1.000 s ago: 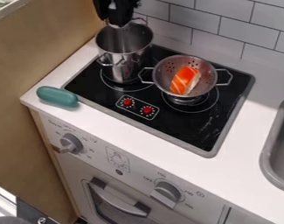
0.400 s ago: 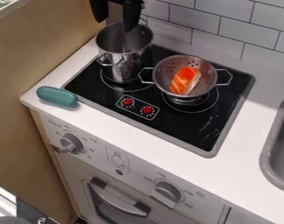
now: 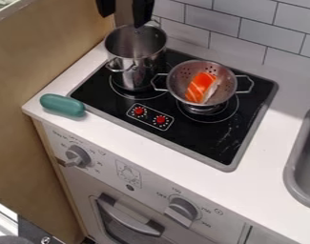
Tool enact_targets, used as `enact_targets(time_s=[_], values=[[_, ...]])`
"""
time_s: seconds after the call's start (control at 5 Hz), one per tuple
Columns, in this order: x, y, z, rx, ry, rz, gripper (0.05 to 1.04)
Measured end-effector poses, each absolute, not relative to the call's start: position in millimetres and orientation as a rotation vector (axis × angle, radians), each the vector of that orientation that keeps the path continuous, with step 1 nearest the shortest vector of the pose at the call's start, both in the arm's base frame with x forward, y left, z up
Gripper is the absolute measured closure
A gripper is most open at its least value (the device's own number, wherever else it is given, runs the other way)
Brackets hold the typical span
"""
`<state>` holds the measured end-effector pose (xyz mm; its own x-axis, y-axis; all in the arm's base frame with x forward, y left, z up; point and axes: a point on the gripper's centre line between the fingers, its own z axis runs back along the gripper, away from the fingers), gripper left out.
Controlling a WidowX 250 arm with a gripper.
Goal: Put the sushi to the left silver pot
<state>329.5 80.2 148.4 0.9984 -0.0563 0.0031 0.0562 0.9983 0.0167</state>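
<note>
Camera view — 1 gripper (image 3: pixel 123 20), 2 fingers (image 3: pixel 143 12) spread, near 1 pot (image 3: pixel 133 69) — 1 sushi (image 3: pixel 200 87) in 1 colander (image 3: pixel 226 81)

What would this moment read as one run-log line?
tool: open, near far rim of left pot | sushi: in colander | transfer: not done | teal object: on counter

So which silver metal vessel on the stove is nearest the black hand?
The deep silver pot at left, its rim just below the hand; the shallow, perforated silver colander holding orange sushi is farther right.
</note>
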Motion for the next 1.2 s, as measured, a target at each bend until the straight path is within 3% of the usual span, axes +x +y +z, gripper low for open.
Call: enact_targets(time_s=[0.2, 0.8, 1.2], values=[[312, 80, 154, -0.018, -0.032, -0.124, 0.085], [280, 106, 148, -0.021, -0.052, -0.203, 0.085], [277, 113, 148, -0.022, -0.050, -0.210, 0.085]])
